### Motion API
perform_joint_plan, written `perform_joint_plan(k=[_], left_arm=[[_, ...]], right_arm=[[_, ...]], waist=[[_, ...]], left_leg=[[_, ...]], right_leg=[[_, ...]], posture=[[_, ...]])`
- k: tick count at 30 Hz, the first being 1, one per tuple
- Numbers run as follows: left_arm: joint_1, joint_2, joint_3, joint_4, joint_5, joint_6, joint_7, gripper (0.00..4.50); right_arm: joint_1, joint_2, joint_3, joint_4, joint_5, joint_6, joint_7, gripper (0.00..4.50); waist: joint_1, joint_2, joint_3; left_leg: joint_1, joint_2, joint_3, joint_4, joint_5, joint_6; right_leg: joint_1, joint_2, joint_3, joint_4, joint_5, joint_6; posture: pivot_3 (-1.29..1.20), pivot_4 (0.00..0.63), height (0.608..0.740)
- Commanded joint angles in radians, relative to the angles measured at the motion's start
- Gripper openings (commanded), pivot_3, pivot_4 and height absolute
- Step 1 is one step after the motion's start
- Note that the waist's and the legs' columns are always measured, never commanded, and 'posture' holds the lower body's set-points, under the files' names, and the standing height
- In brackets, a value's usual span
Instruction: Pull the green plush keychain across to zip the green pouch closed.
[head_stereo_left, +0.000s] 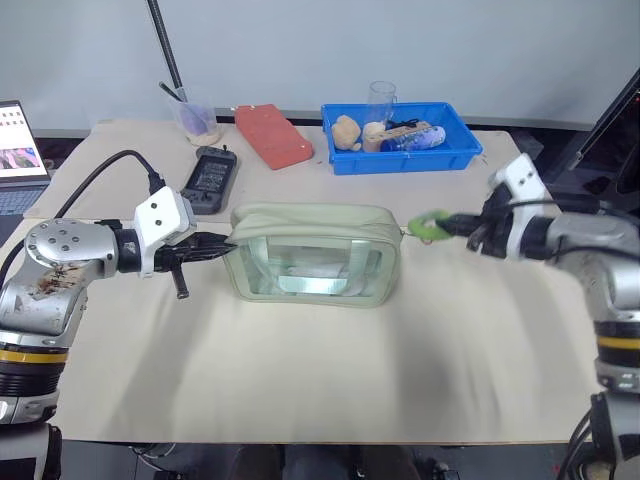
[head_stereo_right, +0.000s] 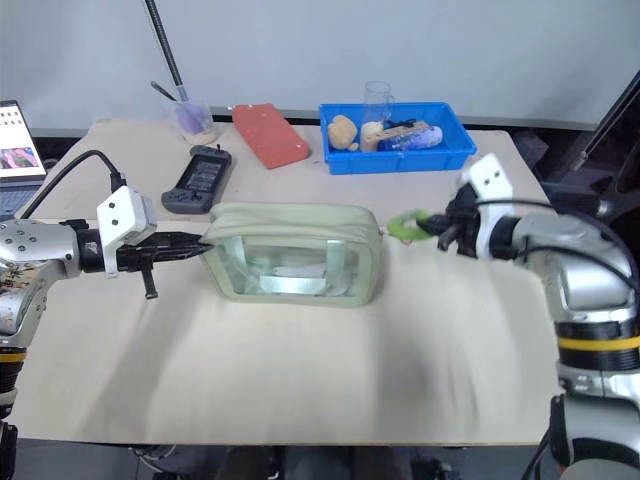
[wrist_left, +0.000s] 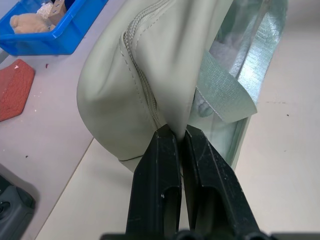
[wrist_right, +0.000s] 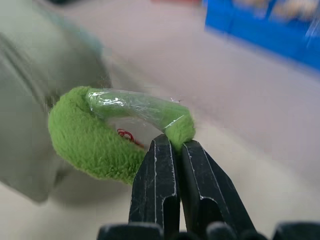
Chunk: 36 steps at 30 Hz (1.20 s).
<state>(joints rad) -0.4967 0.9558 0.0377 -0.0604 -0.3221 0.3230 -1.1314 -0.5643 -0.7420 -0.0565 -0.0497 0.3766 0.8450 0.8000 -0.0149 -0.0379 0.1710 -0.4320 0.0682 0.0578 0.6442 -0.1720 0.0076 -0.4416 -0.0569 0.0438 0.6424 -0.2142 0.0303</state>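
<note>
Cloth-covered worktop stretches bare in front of you, and just beyond it your two tools bracket the job. Your right tool has its black fingers pressed together on the rim of the green plush keychain, pinching the fuzzy ring where a strip of clear wrap crosses it. From the head views, that ring hangs just off the right end of the green pouch, joined to it by a short cord whose reddish strand shows through the ring's hole.

Your left tool is clamped shut on a fold of fabric at the pouch's left end, right beside the zipper seam, anchoring the bag. The pouch itself sits upright in the middle of the worktop, clear sides facing you.

Judging by the keychain's place past the right end, the zip looks run across or very nearly so; the pull stroke seems at its finish. Next you would check the slider is seated at the end stop, then ease both grips off without dragging the pouch. Farther back lie a blue bin, a red pad and a dark handheld device, well apart.
</note>
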Motion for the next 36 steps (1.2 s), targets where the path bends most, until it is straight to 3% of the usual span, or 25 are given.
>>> perform_joint_plan(k=[1, 9, 10, 13, 19, 23, 29, 36], left_arm=[[-0.011, -0.004, -0.016, 0.021, 0.028, -0.018, -0.005, 0.00], [-0.004, -0.017, -0.016, 0.019, 0.031, -0.055, -0.007, 0.00], [-0.005, -0.015, -0.007, 0.016, 0.017, -0.041, -0.008, 0.37], [-0.003, -0.003, 0.024, 0.007, -0.025, 0.011, -0.017, 1.54], [0.022, 0.042, 0.118, 0.013, -0.088, 0.094, -0.032, 4.43], [-0.006, 0.093, 0.242, 0.012, -0.221, 0.267, -0.044, 4.50], [-0.039, 0.175, 0.358, 0.036, -0.308, 0.402, -0.025, 4.50], [-0.080, 0.172, 0.347, 0.036, -0.332, 0.424, -0.016, 4.50]], right_arm=[[0.041, 0.067, 0.018, -0.046, 0.000, -0.013, -0.054, 0.02], [0.046, 0.154, 0.061, -0.034, -0.022, -0.043, -0.104, 0.02], [0.029, 0.141, 0.050, -0.024, -0.026, -0.065, -0.095, 0.01], [-0.025, 0.085, 0.014, 0.023, -0.030, -0.106, -0.065, 1.10], [-0.104, -0.086, -0.004, 0.040, -0.002, -0.126, 0.085, 3.15], [-0.182, -0.173, -0.043, -0.017, 0.081, -0.094, 0.203, 4.46], [-0.320, -0.202, -0.124, -0.207, 0.357, 0.100, 0.276, 4.46], [-0.276, -0.208, -0.102, -0.269, 0.362, 0.099, 0.225, 4.46]], waist=[[-0.004, 0.000, 0.000], [0.000, 0.000, 0.000], [0.000, 0.000, 0.000], [0.000, 0.000, 0.000], [0.001, 0.000, 0.000], [-0.003, 0.000, 0.001], [-0.006, 0.001, 0.001], [0.008, 0.000, 0.001]], left_leg=[[0.001, 0.000, 0.000, 0.000, 0.000, 0.000], [0.002, 0.000, 0.000, 0.000, 0.000, 0.000], [0.002, 0.000, 0.000, 0.000, 0.000, 0.000], [0.001, 0.000, 0.000, 0.000, 0.000, 0.000], [0.000, 0.000, 0.000, -0.001, 0.000, 0.000], [0.000, 0.001, 0.000, -0.001, 0.000, 0.000], [-0.001, 0.001, -0.001, -0.002, 0.000, 0.000], [-0.001, -0.001, 0.001, -0.001, 0.000, 0.000]], right_leg=[[0.000, 0.000, 0.000, 0.000, 0.000, 0.000], [0.001, 0.001, 0.000, 0.001, 0.000, 0.001], [0.001, 0.001, 0.000, 0.001, 0.000, 0.001], [0.001, 0.001, 0.000, 0.001, 0.000, 0.001], [0.000, 0.001, 0.000, -0.001, -0.001, 0.000], [-0.001, 0.001, 0.000, -0.001, -0.001, 0.000], [-0.004, 0.001, 0.000, 0.001, -0.002, 0.000], [-0.001, -0.003, -0.001, -0.001, -0.005, -0.006]], posture=[[0.00, 0.150, 0.740], [0.00, 0.150, 0.740], [0.00, 0.150, 0.740], [0.00, 0.150, 0.740], [0.00, 0.150, 0.740], [0.00, 0.150, 0.740], [0.00, 0.150, 0.740], [0.00, 0.150, 0.740]])
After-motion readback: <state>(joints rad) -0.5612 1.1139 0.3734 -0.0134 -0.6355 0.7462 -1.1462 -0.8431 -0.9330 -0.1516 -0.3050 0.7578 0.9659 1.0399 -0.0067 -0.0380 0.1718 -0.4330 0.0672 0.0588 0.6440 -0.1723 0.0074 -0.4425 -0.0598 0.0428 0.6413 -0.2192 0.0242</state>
